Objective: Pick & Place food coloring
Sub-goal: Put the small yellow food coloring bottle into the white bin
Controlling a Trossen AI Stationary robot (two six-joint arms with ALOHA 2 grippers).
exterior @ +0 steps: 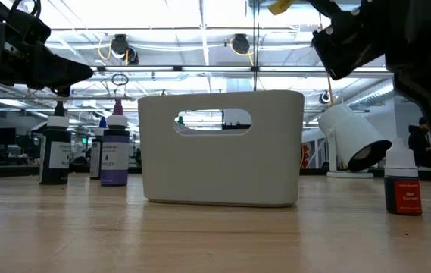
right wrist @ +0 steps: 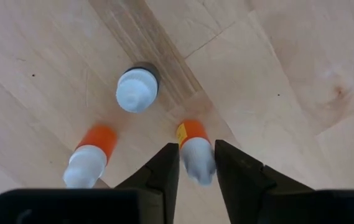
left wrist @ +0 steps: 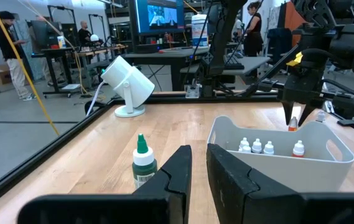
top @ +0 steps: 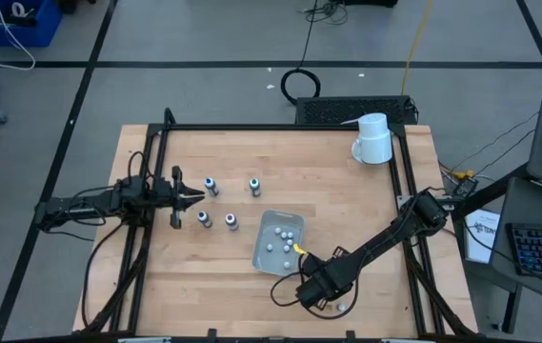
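Right wrist view: the right end effector (right wrist: 196,163) hangs over the desk (right wrist: 288,74) with its fingers apart, straddling the white cap of an orange-banded bottle (right wrist: 195,149) that stands free; two more bottles stand just beside it, and others sit in the white bin (top: 278,242) or near the partly open, waiting left end effector (top: 194,197). A good grasp probably calls for lowering straight down, centred on the cap, and closing gently without knocking the neighbours.
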